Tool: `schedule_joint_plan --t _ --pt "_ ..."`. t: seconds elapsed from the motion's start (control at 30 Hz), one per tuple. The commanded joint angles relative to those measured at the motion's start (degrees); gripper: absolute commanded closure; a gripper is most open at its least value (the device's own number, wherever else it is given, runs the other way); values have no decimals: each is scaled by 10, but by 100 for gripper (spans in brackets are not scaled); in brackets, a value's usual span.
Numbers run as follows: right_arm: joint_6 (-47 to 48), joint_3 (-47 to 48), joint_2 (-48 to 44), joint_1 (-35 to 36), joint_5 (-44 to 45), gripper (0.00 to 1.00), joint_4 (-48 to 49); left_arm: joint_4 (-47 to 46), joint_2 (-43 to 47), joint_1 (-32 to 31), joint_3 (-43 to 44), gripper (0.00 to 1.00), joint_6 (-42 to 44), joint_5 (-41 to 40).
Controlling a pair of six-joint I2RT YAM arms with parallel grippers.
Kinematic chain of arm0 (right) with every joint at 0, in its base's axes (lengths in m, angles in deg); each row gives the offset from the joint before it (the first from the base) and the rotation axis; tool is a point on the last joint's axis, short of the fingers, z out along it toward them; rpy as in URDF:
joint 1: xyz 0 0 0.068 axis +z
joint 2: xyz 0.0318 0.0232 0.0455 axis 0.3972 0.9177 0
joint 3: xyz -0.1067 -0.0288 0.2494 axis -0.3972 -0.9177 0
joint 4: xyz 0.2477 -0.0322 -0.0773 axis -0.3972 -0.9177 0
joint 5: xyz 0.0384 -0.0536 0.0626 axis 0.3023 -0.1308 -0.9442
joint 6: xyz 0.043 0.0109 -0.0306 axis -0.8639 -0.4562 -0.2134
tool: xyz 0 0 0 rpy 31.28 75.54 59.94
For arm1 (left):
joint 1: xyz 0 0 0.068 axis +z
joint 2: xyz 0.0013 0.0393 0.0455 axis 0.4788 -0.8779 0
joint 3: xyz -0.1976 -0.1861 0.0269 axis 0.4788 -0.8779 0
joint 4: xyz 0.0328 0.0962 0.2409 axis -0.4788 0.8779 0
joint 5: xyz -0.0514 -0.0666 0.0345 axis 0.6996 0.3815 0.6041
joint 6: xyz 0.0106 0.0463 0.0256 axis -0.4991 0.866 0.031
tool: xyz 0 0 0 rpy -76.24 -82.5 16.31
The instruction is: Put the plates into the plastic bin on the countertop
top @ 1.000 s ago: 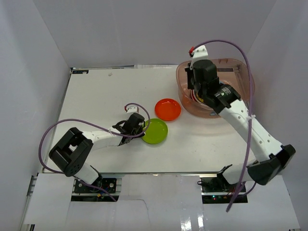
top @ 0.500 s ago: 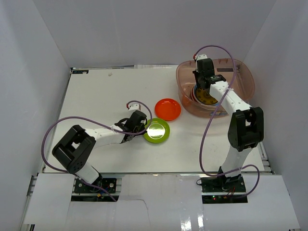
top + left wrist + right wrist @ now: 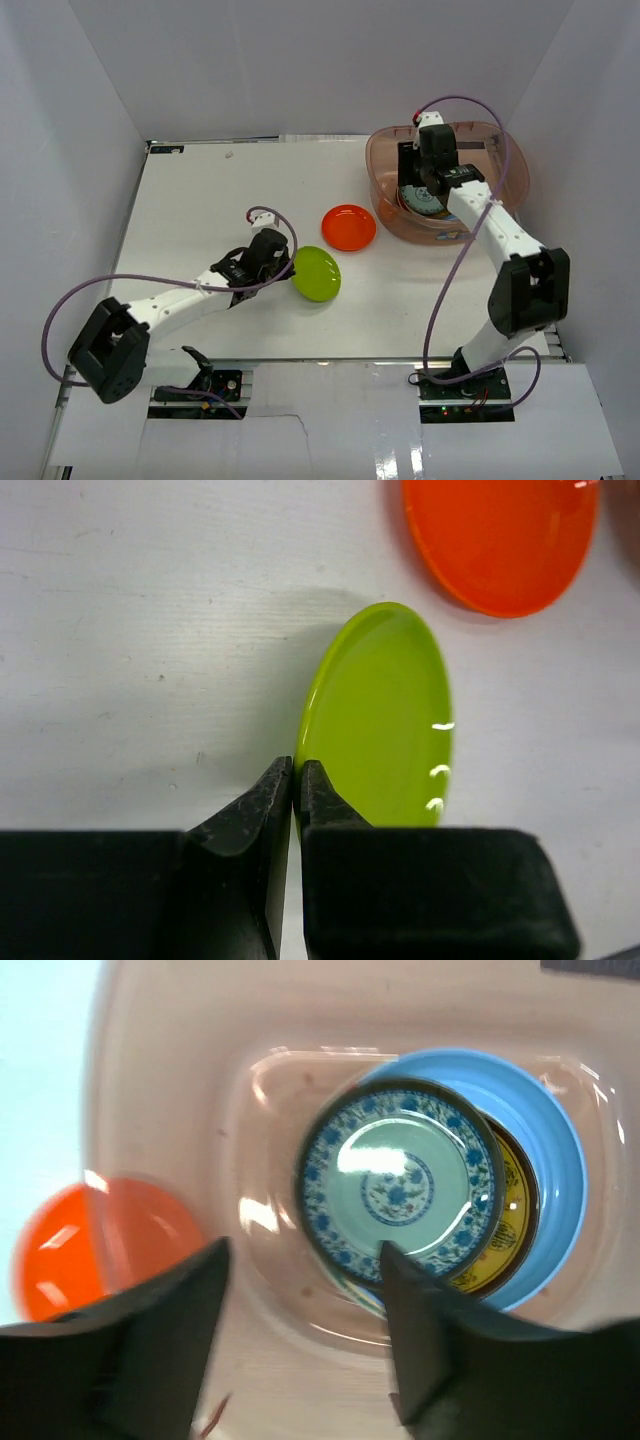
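Observation:
My left gripper (image 3: 295,780) is shut on the near rim of the green plate (image 3: 385,720) and holds it tilted up on edge over the countertop (image 3: 130,630). In the top view the left gripper (image 3: 291,267) is left of the green plate (image 3: 317,273). The orange plate (image 3: 349,227) lies flat beside the plastic bin (image 3: 500,190). My right gripper (image 3: 303,1250) is open and empty above the bin's floor. Below it a teal patterned plate (image 3: 400,1185) lies on a brown-yellow plate (image 3: 512,1225) and a light blue plate (image 3: 560,1150).
White walls enclose the countertop (image 3: 200,200) on three sides. The orange plate (image 3: 70,1250) shows through the bin's translucent wall (image 3: 180,1080). The orange plate (image 3: 500,540) lies just beyond the green one.
My left gripper closed on the green plate and tipped it up off the table. My right gripper opened over the bin; the teal patterned plate now lies on the stack.

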Motion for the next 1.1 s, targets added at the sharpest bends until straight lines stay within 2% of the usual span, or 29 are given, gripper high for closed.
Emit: schedule_joint_plan --t 0.0,0.03,0.07,0.1,0.13,0.23,0.37,0.43,0.6,0.67,0.8,0.9,0.93,1.07 --pt "-84 -52 -149 0 -59 41 35 36 79 1 20 100 3 34" --pt "-100 -77 -179 0 -90 51 50 39 89 1 29 100 -1 39" --pt "-117 -106 -213 0 -105 67 90 42 95 1 39 100 -3 45" --pt "-133 -135 -285 0 -120 84 113 43 99 1 51 100 -3 50" --pt "-163 -189 -321 0 -137 92 132 43 97 0 82 100 -3 61" --pt "-202 -259 -455 0 -195 92 209 35 55 -3 144 100 4 86" --pt "-222 -297 -564 0 -184 92 195 -3 -34 -10 283 100 22 108" --pt "-220 -302 -584 1 -175 92 167 -19 -98 -15 332 100 28 117" --pt "-205 -316 -624 1 -147 92 146 -31 -251 -20 530 100 31 132" --pt "-204 -321 -629 0 -150 92 141 -30 -302 -22 588 100 33 135" --pt "-211 -335 -636 0 -168 92 139 -24 -453 -24 760 100 36 138" --pt "-210 -337 -641 0 -172 92 128 -13 -550 -25 849 100 34 149" --pt "-207 -338 -643 0 -169 92 127 -10 -571 -26 905 100 33 151" --pt "-208 -340 -645 0 -172 92 120 -13 -647 -27 990 100 21 159"
